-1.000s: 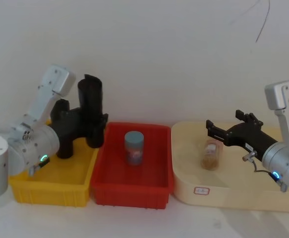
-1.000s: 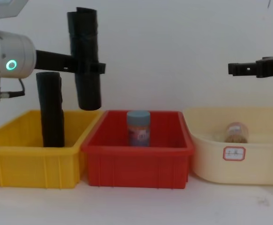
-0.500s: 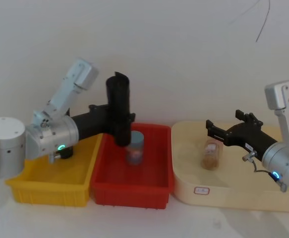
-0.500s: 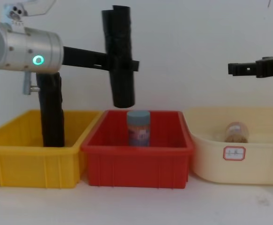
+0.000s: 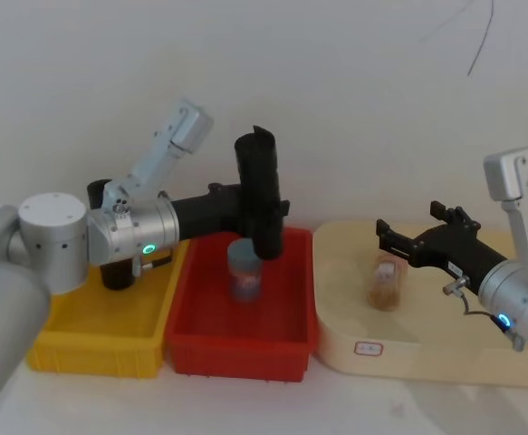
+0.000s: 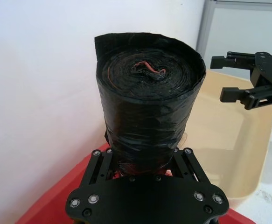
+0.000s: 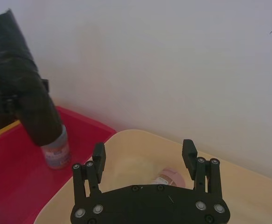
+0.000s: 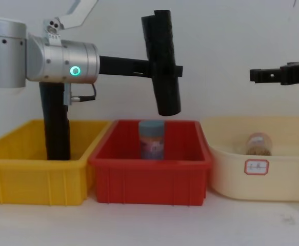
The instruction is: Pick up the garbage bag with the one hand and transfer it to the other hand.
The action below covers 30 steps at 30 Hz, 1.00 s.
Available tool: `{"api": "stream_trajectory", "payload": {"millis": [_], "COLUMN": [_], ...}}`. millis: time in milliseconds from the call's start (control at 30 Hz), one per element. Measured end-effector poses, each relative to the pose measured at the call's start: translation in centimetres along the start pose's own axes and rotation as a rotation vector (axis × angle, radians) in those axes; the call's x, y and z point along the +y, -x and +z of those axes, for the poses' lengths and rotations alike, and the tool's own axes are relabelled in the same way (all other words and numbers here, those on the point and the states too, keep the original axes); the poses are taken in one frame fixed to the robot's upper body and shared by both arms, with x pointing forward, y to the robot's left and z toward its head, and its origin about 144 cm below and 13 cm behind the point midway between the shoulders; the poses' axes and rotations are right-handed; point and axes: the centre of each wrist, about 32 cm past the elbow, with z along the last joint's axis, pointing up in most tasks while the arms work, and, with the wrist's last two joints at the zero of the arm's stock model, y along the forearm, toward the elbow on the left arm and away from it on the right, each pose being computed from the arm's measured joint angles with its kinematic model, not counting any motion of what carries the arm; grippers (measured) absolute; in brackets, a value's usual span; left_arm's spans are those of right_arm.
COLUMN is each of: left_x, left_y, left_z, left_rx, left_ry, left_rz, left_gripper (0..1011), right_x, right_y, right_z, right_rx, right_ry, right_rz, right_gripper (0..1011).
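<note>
Garbage bag [image 5: 262, 195] hangs in the head view, near upright with a slight tilt, clamped about its middle between the closed-in jaws of the left gripper [image 5: 265, 207]. Below the jaws its lower end hangs over a blue jar [image 5: 244, 272] in the red bin [image 5: 236, 355]. The right gripper [image 5: 409, 228] hovers well apart over the cream tub [image 5: 408, 349], jaws spread wide and holding nothing, a brown jar [image 5: 386, 281] beneath them. In the left wrist view the bag's rolled end stands up from between the jaws, which press on both its sides; the right gripper lies beyond it. In the right wrist view the spread jaws frame the tub, the bag far beyond them above the red bin. In the chest view the bag reaches above and below the left jaws, its bottom just above the blue jar and apart from it; a second black roll [image 8: 55, 128] stands in the yellow bin [image 8: 36, 182] under the left wrist.
</note>
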Motion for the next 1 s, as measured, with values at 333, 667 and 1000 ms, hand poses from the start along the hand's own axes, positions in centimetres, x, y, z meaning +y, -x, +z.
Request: {"api": "stream_trajectory", "payload": {"millis": [333,667,1000], "left_x": [-2.5,-2.7,-2.6], "left_y": [-1.7,-1.8,-1.7], "left_z": [-0.8,-0.8,-0.1], "left_rx": [-0.006,-0.018,-0.048], "left_ry": [-0.011,-0.015,-0.03], "left_rz": [-0.05,-0.071,-0.108], "left_gripper": [466,466,466], "right_x": [0.0,-0.2,-0.5], "right_y": [0.0,-0.1,0.0], "right_z": [0.1,0.5,1.2], "right_rx": [-0.001,0.008,0.018], "right_ry": [-0.009,-0.069,-0.135], "right_rz": [0.006,0.067,0.164], "right_gripper": [1000,1000,1000]}}
